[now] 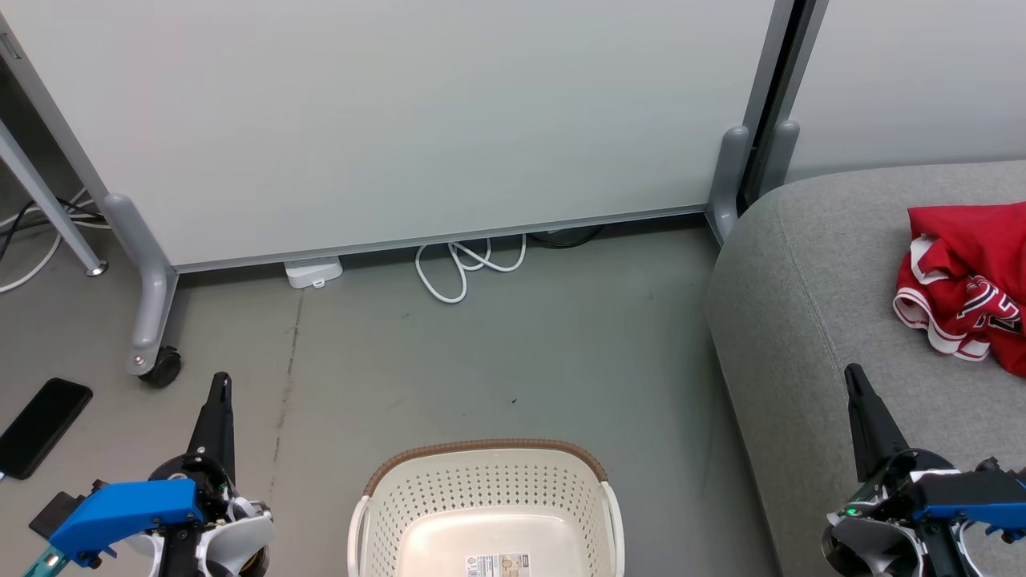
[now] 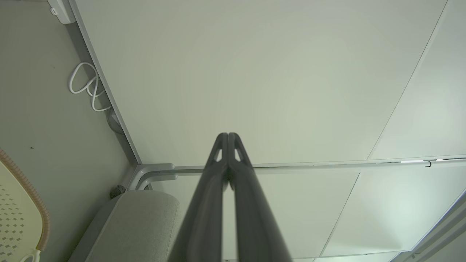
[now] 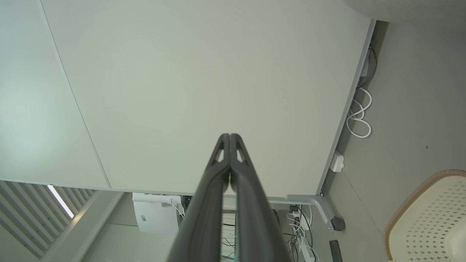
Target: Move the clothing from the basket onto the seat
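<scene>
Clothing (image 1: pixel 970 272) heaped on seat (image 1: pixel 801 304), basket (image 1: pixel 481 445) floor bare where visible, left gripper (image 1: pixel 220 389) and right gripper (image 1: pixel 854 381) clenched empty: transfer looks finished, next just check basket's hidden near part

Left pincer (image 1: pixel 220 378), right pincer (image 1: pixel 854 372): long dark fingers (image 2: pixel 204 203), blue housings (image 1: pixel 120 513), white shells (image 1: pixel 236 541)

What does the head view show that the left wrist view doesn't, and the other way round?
Head view's extras: red clothing lying on the sofa seat, a black phone on the floor, and the right gripper. Left wrist view's extras: a close look at the left gripper with fingertips shut, and more of the wall panels. Shared: the basket, the white cable, the sofa seat.
</scene>
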Robot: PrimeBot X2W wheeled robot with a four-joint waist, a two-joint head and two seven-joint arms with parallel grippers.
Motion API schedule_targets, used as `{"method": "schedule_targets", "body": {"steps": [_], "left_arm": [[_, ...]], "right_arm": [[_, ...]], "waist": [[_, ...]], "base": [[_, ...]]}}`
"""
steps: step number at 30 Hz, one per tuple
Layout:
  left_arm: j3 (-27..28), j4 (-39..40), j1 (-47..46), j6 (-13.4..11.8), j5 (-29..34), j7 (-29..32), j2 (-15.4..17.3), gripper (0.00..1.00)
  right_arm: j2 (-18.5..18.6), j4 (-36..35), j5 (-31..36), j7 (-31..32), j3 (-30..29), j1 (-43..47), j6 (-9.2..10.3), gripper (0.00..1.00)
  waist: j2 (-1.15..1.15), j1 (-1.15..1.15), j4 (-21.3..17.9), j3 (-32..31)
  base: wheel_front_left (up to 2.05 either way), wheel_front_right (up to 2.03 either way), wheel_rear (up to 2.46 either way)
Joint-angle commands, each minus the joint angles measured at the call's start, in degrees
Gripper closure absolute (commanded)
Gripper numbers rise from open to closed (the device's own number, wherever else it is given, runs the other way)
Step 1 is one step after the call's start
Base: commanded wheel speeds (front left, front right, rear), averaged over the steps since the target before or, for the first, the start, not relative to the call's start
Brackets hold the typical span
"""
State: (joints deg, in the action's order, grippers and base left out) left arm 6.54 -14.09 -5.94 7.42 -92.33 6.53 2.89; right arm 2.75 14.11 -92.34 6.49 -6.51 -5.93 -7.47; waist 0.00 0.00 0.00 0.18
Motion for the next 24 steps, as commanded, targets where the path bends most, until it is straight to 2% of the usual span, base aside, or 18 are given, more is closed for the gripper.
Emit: {"method": "schedule_targets", "body": {"steps": [1,24], "left_arm": [[0.1,0.2,-0.6,0.1,-0.1,0.2,-0.1,1.0],[0.1,0.2,-0.6,0.1,-0.2,0.2,-0.1,1.0]], "right_arm": [[0.2,-0.2,-0.2,0.2,-0.1,-0.6,-0.04,1.0],[0.2,-0.2,-0.2,0.2,-0.1,-0.6,-0.04,1.0]], "waist": [[0.0,0.0,0.0,0.0],[0.0,0.0,0.0,0.0]], "base": [[0.0,0.0,0.0],[0.0,0.0,0.0]]}}
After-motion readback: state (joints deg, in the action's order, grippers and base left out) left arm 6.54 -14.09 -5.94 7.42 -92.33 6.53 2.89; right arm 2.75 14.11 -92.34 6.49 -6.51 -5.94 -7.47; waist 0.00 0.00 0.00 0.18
